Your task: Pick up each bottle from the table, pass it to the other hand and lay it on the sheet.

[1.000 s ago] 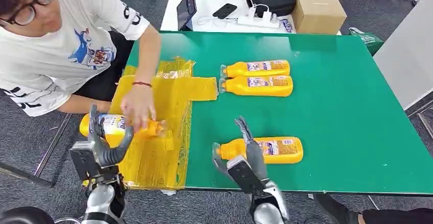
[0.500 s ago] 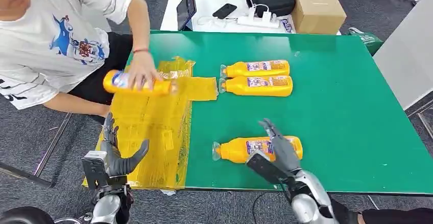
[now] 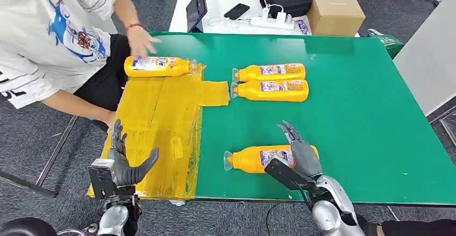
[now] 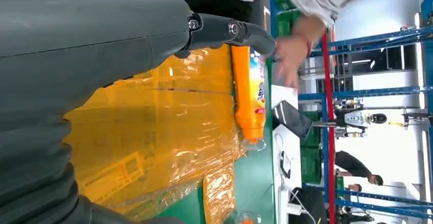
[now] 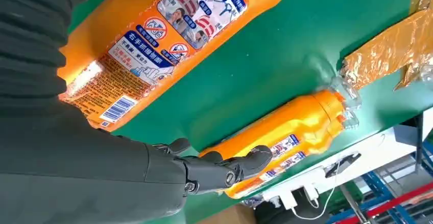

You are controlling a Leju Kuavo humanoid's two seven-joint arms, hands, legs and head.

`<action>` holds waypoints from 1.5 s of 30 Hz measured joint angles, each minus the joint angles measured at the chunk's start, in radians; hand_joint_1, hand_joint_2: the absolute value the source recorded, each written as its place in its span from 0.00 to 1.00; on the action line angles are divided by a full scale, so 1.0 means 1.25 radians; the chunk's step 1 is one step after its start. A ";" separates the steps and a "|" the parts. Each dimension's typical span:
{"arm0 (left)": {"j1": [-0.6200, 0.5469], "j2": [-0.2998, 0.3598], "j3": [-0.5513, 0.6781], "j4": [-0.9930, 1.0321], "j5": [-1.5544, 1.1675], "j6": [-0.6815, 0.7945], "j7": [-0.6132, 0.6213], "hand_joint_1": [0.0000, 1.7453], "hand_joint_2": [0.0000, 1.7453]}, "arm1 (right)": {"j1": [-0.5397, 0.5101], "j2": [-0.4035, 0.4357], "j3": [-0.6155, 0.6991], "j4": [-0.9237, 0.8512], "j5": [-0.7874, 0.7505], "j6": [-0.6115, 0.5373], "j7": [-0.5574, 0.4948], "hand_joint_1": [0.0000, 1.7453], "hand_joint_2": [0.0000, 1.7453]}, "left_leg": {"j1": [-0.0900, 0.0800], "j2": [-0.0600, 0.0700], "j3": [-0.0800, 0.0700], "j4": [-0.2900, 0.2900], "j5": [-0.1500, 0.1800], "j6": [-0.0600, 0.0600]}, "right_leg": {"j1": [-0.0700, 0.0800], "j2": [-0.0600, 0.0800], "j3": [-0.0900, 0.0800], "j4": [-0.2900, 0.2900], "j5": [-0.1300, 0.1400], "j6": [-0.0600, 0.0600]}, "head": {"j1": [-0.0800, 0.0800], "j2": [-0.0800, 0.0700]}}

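Now right hand (image 3: 299, 155) over bottle (image 3: 253, 158)

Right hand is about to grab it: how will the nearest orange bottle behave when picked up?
The nearest orange bottle lies on its side and looks round, so a nudge from the right hand may roll it. Its glossy label may be slippery. Filled with orange liquid, probably fairly heavy.

A crinkled yellow plastic sheet (image 3: 161, 134) covers the left end of the green table (image 3: 365, 118). One orange plastic bottle (image 3: 158, 66) lies on the sheet's far edge; two more orange bottles (image 3: 271, 81) lie side by side right of it; a fourth orange bottle (image 3: 253, 158) lies near the front edge.
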 measured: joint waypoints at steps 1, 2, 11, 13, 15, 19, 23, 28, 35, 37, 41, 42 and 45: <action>0.000 0.000 0.000 0.000 0.000 0.000 0.000 0.00 1.00 | 0.000 0.000 0.000 0.001 0.000 0.000 0.000 0.00 1.00 | 0.000 0.000 0.000 0.000 0.000 0.000 | 0.000 0.000 0.000 0.000 0.000 0.000 | 0.000 0.000; 0.000 0.000 0.000 0.000 0.000 0.000 0.000 0.00 1.00 | -0.001 -0.001 0.000 0.002 0.001 0.001 0.001 0.00 1.00 | 0.000 0.000 0.000 0.000 0.000 0.000 | 0.000 0.000 0.000 0.000 0.000 0.000 | 0.000 0.000; -0.038 0.000 -0.012 0.050 -0.007 -0.021 0.005 0.00 1.00 | -0.110 -0.053 0.024 0.141 -0.029 0.113 0.023 0.00 1.00 | 0.000 0.000 0.000 0.000 0.001 0.001 | 0.000 0.000 0.000 0.000 0.001 0.001 | 0.000 0.000; -0.049 0.000 -0.018 0.066 -0.007 -0.027 0.006 0.00 1.00 | -0.144 -0.066 0.039 0.183 -0.043 0.146 0.023 0.00 1.00 | 0.000 0.000 0.000 0.000 0.001 0.001 | 0.000 0.000 0.000 0.000 0.001 0.001 | 0.000 0.000; -0.061 0.000 -0.022 0.084 -0.006 -0.032 0.006 0.00 1.00 | -0.177 -0.078 0.059 0.224 -0.062 0.184 0.019 0.00 1.00 | 0.000 0.000 0.001 0.000 0.001 0.001 | 0.000 0.000 0.001 0.000 0.001 0.001 | 0.000 0.000; -0.094 0.000 -0.038 0.134 0.002 -0.040 0.008 0.00 1.00 | -0.257 -0.110 0.110 0.307 -0.104 0.248 0.003 0.00 1.00 | 0.000 -0.001 0.003 0.000 0.001 0.001 | 0.000 0.000 0.003 0.000 0.001 0.001 | 0.000 0.000; -0.108 0.000 -0.042 0.162 0.006 -0.043 0.008 0.00 1.00 | -0.297 -0.133 0.150 0.352 -0.125 0.267 0.009 0.00 1.00 | 0.000 -0.001 0.003 0.000 0.001 0.001 | 0.000 0.000 0.004 0.000 0.001 0.001 | 0.000 0.000; -0.120 0.000 -0.057 0.185 0.014 -0.048 0.013 0.00 1.00 | -0.339 -0.161 0.197 0.386 -0.156 0.290 0.021 0.00 1.00 | 0.000 -0.001 0.004 0.001 0.001 0.002 | 0.000 0.000 0.005 -0.001 0.001 0.001 | 0.000 0.000; -0.140 0.000 -0.069 0.220 0.027 -0.053 0.020 0.00 1.00 | -0.391 -0.212 0.267 0.411 -0.213 0.361 0.028 0.00 1.00 | -0.001 -0.001 0.004 0.001 0.002 0.002 | 0.000 0.000 0.005 -0.001 0.002 0.002 | 0.000 0.000; -0.143 0.000 -0.073 0.228 0.027 -0.054 0.020 0.00 1.00 | -0.401 -0.226 0.281 0.415 -0.219 0.370 0.030 0.00 1.00 | -0.001 -0.001 0.004 0.001 0.002 0.002 | 0.000 0.000 0.005 -0.001 0.002 0.002 | 0.000 0.000; -0.150 0.000 -0.078 0.240 0.028 -0.056 0.020 0.00 1.00 | -0.410 -0.240 0.301 0.422 -0.220 0.374 0.031 0.00 1.00 | -0.001 -0.001 0.004 0.001 0.002 0.002 | 0.000 0.000 0.005 -0.001 0.002 0.002 | 0.000 0.000; -0.150 0.000 -0.078 0.242 0.029 -0.057 0.020 0.00 1.00 | -0.414 -0.243 0.306 0.423 -0.222 0.378 0.034 0.00 1.00 | -0.001 -0.001 0.004 0.001 0.002 0.002 | 0.000 0.000 0.005 -0.001 0.002 0.002 | 0.000 0.000; -0.152 0.000 -0.078 0.248 0.035 -0.061 0.022 0.00 1.00 | -0.440 -0.257 0.336 0.424 -0.241 0.420 0.048 0.00 1.00 | -0.001 -0.001 0.003 0.001 0.002 0.002 | 0.000 0.000 0.005 -0.001 0.002 0.002 | 0.000 0.000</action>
